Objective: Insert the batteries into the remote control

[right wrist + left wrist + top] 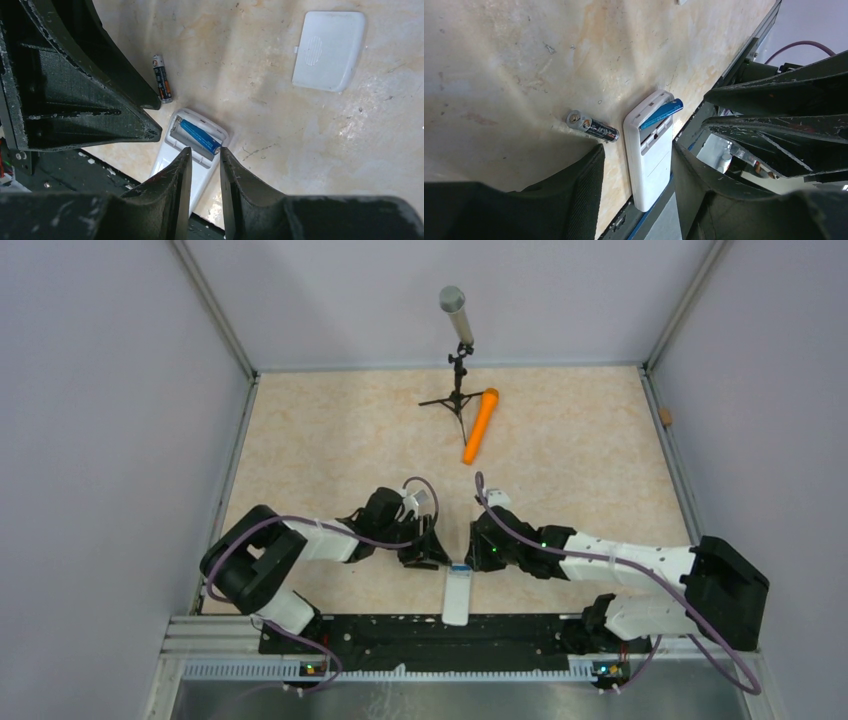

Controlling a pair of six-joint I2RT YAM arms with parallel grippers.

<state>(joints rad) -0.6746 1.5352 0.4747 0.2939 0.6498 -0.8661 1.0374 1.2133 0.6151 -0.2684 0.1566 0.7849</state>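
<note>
The white remote control (651,167) lies back up at the table's near edge, its battery bay open. A blue battery (662,113) rests askew in the bay, one end poking past the rim. A second, dark battery (592,128) lies loose on the table left of the remote. My left gripper (638,150) is open and is just left of the remote's battery bay, with bare table showing beside its left finger. My right gripper (205,150) hovers over the bay with its jaws narrowly apart and nothing between them, the tips next to the blue battery (200,136).
A white battery cover (327,50) lies on the table beyond the remote. At the back stand a grey microphone on a black tripod (457,350) and a long orange cylinder (480,426). A black rail (440,635) runs along the near edge under the remote's end.
</note>
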